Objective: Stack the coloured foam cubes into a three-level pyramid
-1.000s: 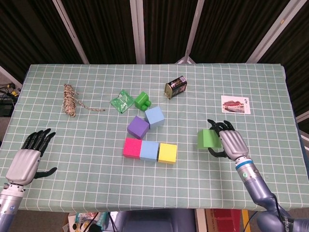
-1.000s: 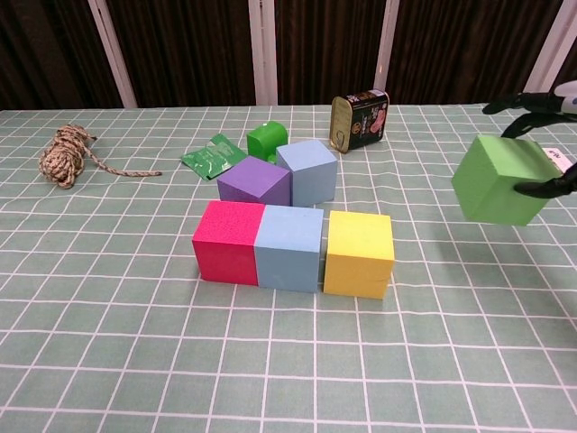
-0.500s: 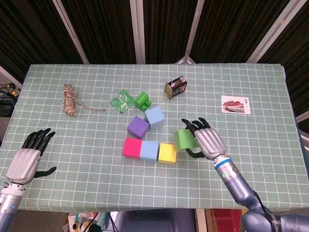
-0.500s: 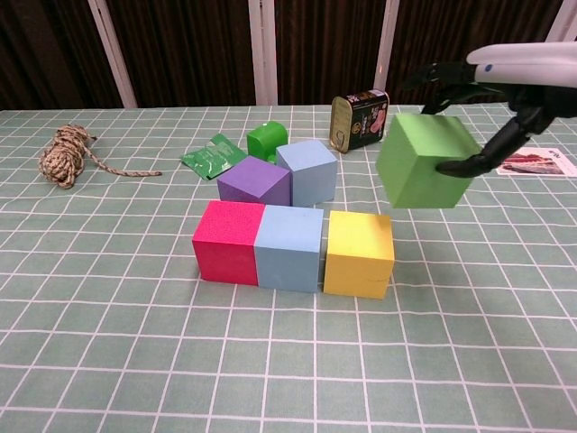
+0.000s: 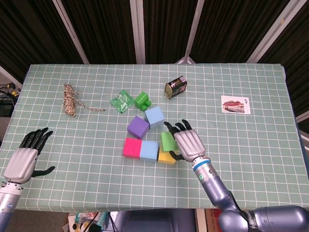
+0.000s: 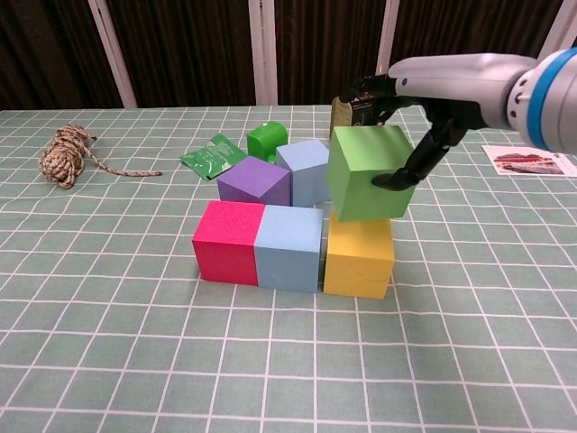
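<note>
Right robot hand (image 6: pixel 424 113) grips the green cube (image 6: pixel 370 173) at frame centre, just above the yellow cube (image 6: pixel 359 255). Left robot hand (image 5: pixel 23 161), lower left, is empty with fingers spread.

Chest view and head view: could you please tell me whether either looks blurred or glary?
Chest view: sharp, even light, only a soft shadow under the green foam cube. Head view: sharp too, no glare on the checked green tablecloth.

3 cubes (image 6: pixel 293 251) in row | 2 cubes (image 6: pixel 281 180) behind | rope (image 6: pixel 68 152) far left
</note>
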Robot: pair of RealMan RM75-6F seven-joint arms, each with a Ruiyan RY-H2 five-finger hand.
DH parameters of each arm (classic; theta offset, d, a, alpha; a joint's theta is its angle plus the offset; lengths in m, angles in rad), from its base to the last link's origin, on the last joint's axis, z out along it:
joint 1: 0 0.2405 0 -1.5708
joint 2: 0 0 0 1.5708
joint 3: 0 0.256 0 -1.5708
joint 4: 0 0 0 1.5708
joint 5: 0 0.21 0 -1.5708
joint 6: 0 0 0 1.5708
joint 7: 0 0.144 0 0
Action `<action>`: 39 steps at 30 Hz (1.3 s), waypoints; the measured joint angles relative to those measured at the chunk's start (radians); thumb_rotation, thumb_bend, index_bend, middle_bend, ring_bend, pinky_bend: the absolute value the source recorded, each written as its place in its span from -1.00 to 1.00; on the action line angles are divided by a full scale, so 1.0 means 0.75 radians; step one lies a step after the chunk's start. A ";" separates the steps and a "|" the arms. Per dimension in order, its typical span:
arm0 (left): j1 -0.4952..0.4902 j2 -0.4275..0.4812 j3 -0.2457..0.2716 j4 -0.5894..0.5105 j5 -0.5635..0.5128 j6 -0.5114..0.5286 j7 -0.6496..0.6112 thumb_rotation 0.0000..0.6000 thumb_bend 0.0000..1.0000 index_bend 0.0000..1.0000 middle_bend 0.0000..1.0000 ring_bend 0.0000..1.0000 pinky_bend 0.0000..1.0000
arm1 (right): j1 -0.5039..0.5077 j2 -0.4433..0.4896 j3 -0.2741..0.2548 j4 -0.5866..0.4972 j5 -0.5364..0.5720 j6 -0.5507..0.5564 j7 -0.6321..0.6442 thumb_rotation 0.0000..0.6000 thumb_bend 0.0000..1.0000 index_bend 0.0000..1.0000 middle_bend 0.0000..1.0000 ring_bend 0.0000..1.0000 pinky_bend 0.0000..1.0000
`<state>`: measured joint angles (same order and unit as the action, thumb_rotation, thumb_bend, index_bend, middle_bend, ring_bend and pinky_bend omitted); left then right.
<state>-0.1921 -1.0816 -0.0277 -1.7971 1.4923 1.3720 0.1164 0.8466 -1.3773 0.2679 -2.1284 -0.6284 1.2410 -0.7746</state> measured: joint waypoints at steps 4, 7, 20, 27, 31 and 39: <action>0.001 0.007 0.004 -0.004 0.009 0.000 -0.019 1.00 -0.74 -1.00 -0.99 -1.00 -1.00 | 0.060 -0.051 0.029 -0.046 0.097 0.119 -0.116 1.00 -0.31 -1.00 -0.33 -0.66 -1.00; 0.001 0.012 0.005 -0.005 0.014 0.002 -0.035 1.00 -0.74 -1.00 -0.99 -1.00 -1.00 | 0.099 -0.084 0.054 -0.070 0.172 0.207 -0.185 1.00 -0.31 -1.00 -0.29 -0.64 -1.00; 0.002 0.025 0.009 -0.010 0.036 0.009 -0.069 1.00 -0.74 -1.00 -0.99 -1.00 -1.00 | 0.194 -0.175 0.131 -0.141 0.377 0.455 -0.336 1.00 -0.31 -1.00 -0.17 -0.57 -1.00; 0.002 0.024 0.010 -0.010 0.036 0.009 -0.067 1.00 -0.74 -1.00 -0.99 -1.00 -1.00 | 0.206 -0.212 0.144 -0.137 0.419 0.494 -0.329 1.00 -0.31 -1.00 -0.14 -0.57 -1.00; 0.002 0.024 0.009 -0.008 0.035 0.008 -0.067 1.00 -0.74 -1.00 -0.99 -1.00 -1.00 | 0.215 -0.230 0.144 -0.127 0.425 0.508 -0.331 1.00 -0.31 -1.00 -0.13 -0.57 -1.00; 0.002 0.025 0.007 -0.005 0.031 0.007 -0.071 1.00 -0.74 -1.00 -0.99 -1.00 -1.00 | 0.236 -0.276 0.152 -0.103 0.463 0.540 -0.344 1.00 -0.31 -1.00 -0.12 -0.57 -1.00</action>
<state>-0.1910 -1.0629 -0.0223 -1.8009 1.5152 1.3775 0.0628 1.0239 -1.5843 0.3822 -2.2053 -0.2811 1.6457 -1.0323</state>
